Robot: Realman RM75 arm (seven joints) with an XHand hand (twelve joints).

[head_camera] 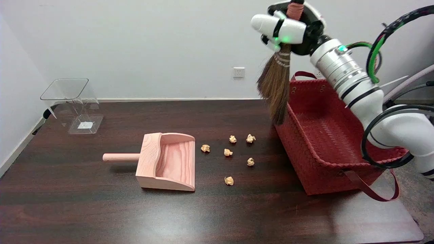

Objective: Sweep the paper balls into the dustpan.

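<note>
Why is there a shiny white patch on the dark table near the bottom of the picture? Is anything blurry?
In the head view, the pale patch on the table is glare from the room's light bouncing off its glossy top. The dustpan casts a soft shadow by its handle. The paper balls look sharp; the broom in the right hand is slightly soft at its tips.

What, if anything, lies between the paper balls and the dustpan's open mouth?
Nothing visible: bare table separates the paper balls from the dustpan, whose mouth faces them. The right hand holds the broom raised.
</note>
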